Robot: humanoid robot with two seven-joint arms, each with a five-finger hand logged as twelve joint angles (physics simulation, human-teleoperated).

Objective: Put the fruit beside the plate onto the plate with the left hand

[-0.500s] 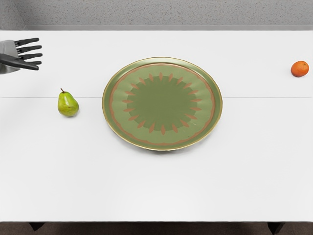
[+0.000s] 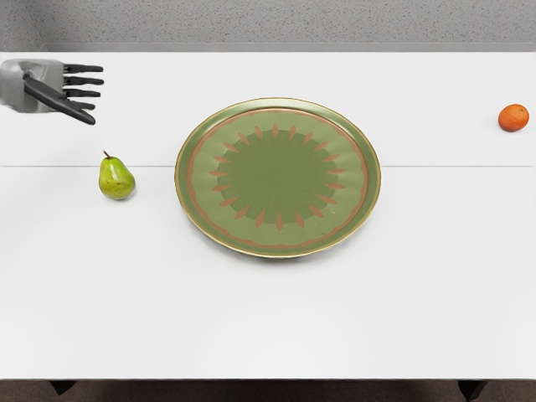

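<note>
the robot's left hand is reaching in from the upper left edge of the head view, over the far left part of the white table, with the grey palm lying close to the frame's edge and the arm behind it mostly cut off. its dark fingers are stretching out straight toward the right, fanned slightly apart, while the thumb is angling down and to the right beneath them; the hand is wide open, gripping nothing and touching no object. the green pear is standing stem-up on the table just left of the plate, apart from its rim, and is lying lower in the picture than the hand and a little to its right, with a clear gap between fruit and fingertips. the round green plate, ringed with reddish petal marks and a golden edge, is sitting at the table's middle. an orange is resting well apart near the far right edge.
</note>
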